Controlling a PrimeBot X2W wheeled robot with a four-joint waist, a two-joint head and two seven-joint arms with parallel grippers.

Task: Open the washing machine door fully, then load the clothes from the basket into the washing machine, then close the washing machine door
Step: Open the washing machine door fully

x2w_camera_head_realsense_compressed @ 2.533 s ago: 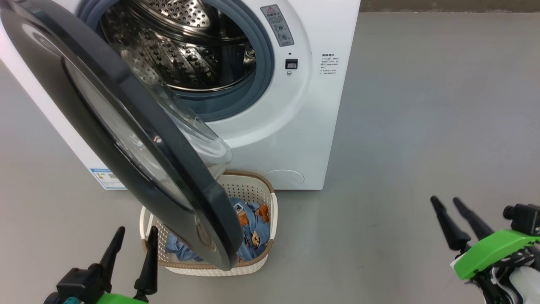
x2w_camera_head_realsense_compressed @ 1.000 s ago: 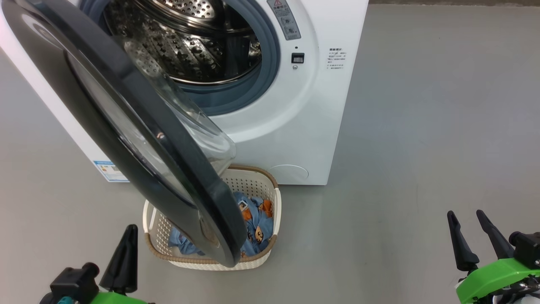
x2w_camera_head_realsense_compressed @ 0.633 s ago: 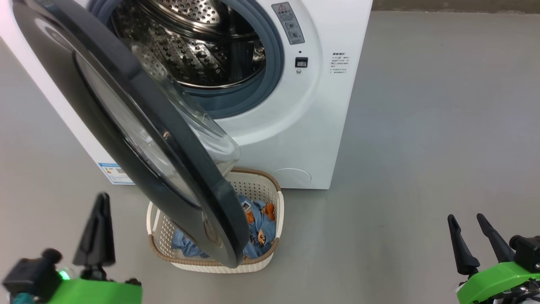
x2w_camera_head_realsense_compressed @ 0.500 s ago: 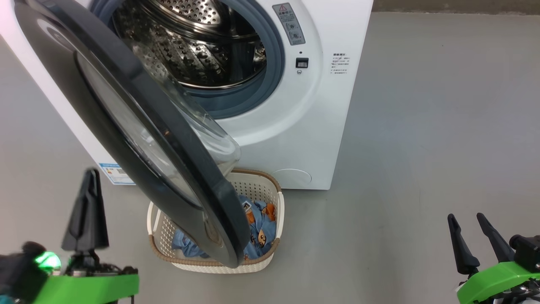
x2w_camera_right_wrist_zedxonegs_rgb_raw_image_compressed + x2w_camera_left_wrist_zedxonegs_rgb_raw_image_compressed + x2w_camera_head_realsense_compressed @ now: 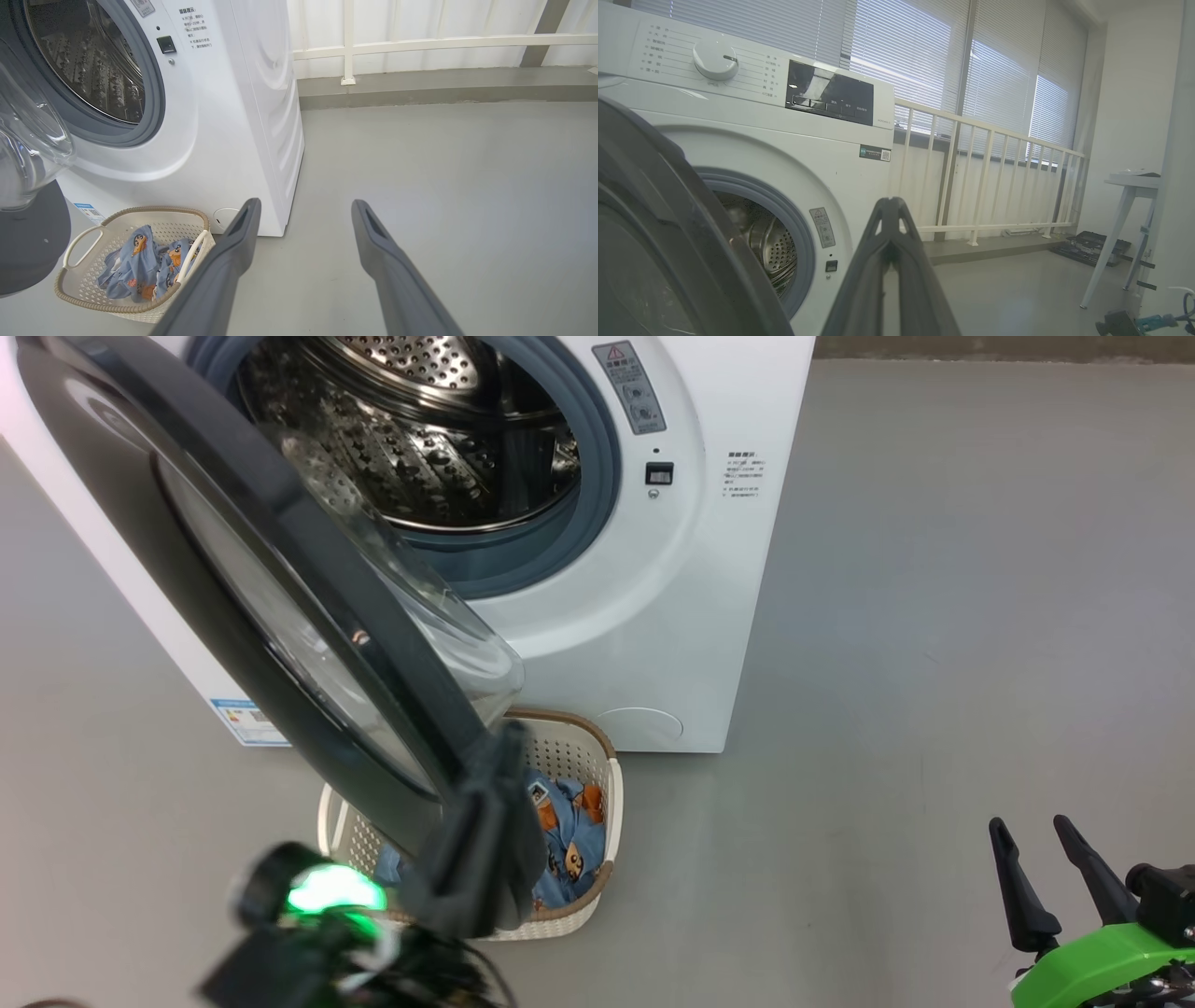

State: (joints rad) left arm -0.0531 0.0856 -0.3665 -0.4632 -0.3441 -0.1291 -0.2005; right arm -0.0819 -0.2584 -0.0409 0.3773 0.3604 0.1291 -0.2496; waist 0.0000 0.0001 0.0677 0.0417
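Black-rimmed washing machine door (image 5: 373, 653) just left of left tool (image 5: 499, 761), itself pressed together; contact unclear. Push door edge outward steadily, clear of basket (image 5: 569, 751) underneath. Right tool (image 5: 1027, 826) spread, idle.

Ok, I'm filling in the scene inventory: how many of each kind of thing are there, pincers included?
Washing machine: 1
Basket: 1
Clothes bundle: 1
Pincers: 2 (left pincer, right pincer)
Total: 5
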